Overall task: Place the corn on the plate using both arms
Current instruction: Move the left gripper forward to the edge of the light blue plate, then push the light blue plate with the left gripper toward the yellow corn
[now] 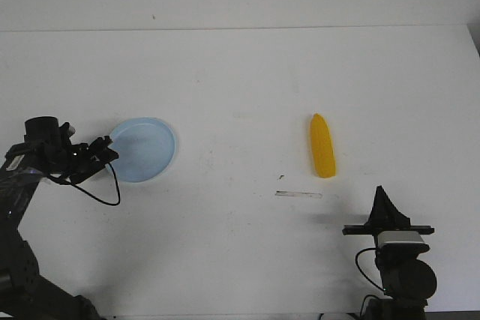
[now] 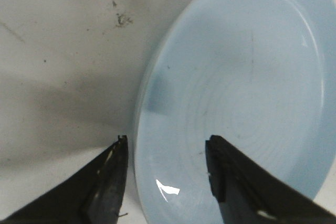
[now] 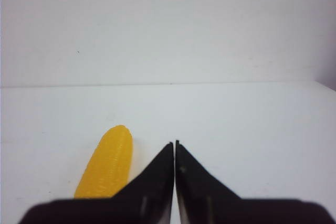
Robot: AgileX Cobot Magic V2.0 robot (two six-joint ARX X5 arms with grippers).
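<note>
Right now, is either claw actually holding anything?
No. The left gripper is open around the plate rim; the right gripper is shut, empty, beside the corn.

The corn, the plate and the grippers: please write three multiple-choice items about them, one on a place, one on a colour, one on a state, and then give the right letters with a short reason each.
1. Where does the corn lie?
A. on the plate
B. on the bare table, on the robot's right side
C. in the right gripper

2. What colour is the plate?
A. pale blue
B. red
C. black

3. How do the grippers stand?
A. both shut
B. left shut, right open
C. left open, right shut

Answers:
1 B: in the front view the corn lies alone on the white table, far from the plate.
2 A: the front and left wrist views both show pale blue.
3 C: the left gripper has its fingers spread astride the plate's rim; the right gripper has its fingertips together, holding nothing.
</note>
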